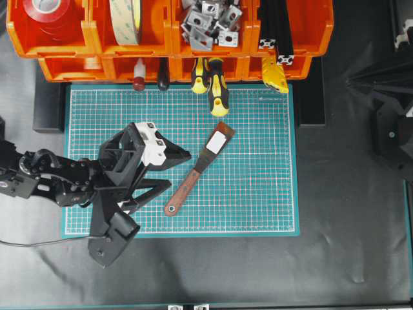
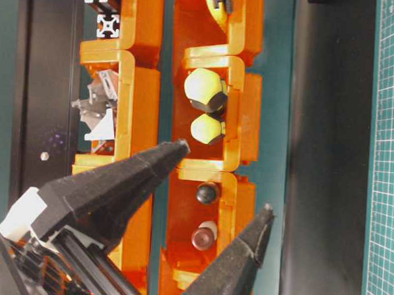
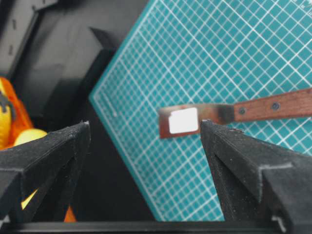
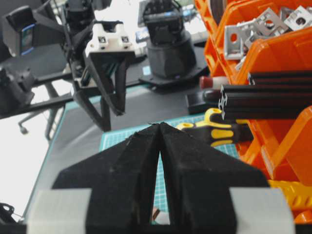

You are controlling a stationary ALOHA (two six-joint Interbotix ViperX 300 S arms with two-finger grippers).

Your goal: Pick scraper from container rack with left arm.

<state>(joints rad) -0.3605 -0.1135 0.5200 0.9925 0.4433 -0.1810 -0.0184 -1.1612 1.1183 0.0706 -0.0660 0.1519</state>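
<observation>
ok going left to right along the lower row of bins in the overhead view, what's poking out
red-knobbed white tool → black-handled tool → two yellow-black screwdrivers → yellow part

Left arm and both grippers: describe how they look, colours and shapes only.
The left arm is black, with an open-frame wrist and a white block behind its gripper, plus a thin black cable. Both grippers have long, black, pointed, matte fingers; the right gripper has pale patches at its base.
</observation>
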